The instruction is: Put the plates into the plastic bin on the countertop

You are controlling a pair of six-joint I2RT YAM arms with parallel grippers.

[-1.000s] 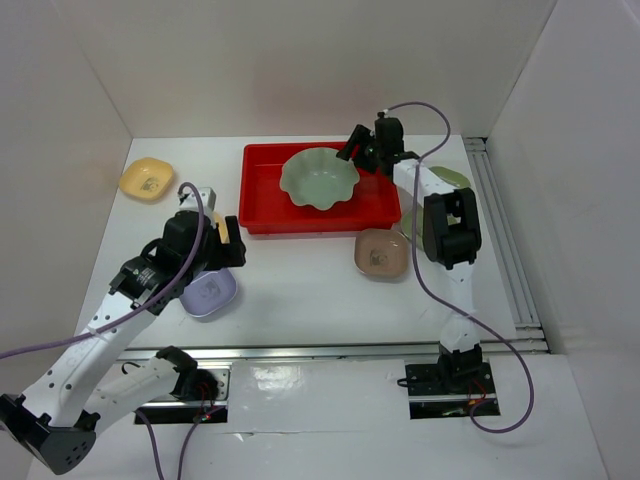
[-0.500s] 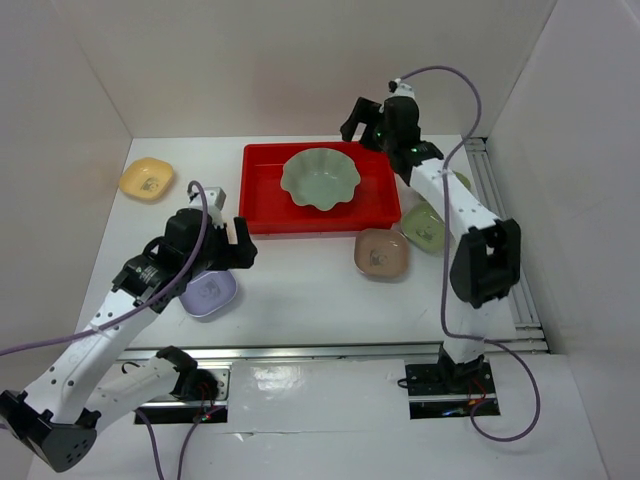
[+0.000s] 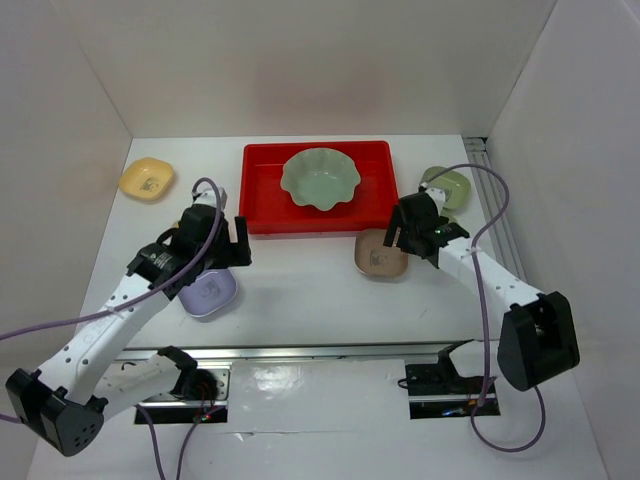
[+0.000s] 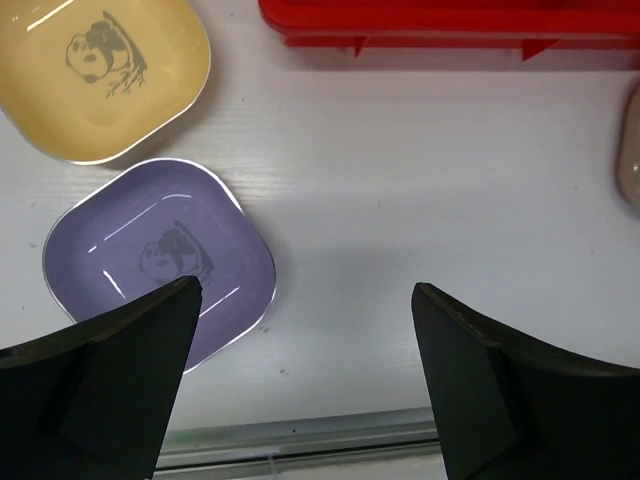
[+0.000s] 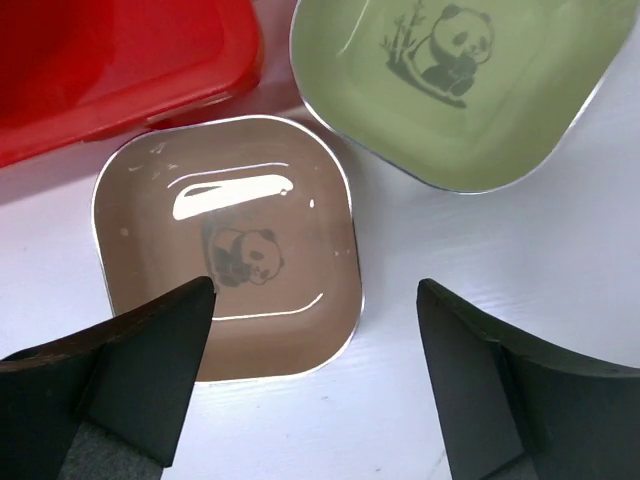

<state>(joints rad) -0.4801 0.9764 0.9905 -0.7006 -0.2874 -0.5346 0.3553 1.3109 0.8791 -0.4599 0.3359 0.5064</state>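
The red plastic bin (image 3: 262, 200) stands at the back middle of the white countertop (image 3: 300, 290). The large pale-green scalloped dish (image 3: 320, 178) lies in it. My right gripper (image 3: 400, 228) is open and empty, above the far right edge of the pink dish (image 3: 380, 253) (image 5: 225, 245). The light green dish (image 3: 450, 185) (image 5: 450, 80) lies beside it. My left gripper (image 3: 235, 248) is open and empty, to the right of the lavender dish (image 3: 208, 293) (image 4: 160, 260). The yellow-orange dish (image 3: 146, 179) (image 4: 105, 70) lies at the far left.
White walls close the countertop on the left, back and right. A metal rail (image 3: 505, 250) runs along the right side and another along the near edge (image 3: 330, 350). The bin's front wall shows in the left wrist view (image 4: 450, 25) and its corner in the right wrist view (image 5: 110, 70).
My right arm has swung from the bin's far right corner toward the near side and now hangs by the pink dish. My left gripper has come down slightly beside the lavender dish.
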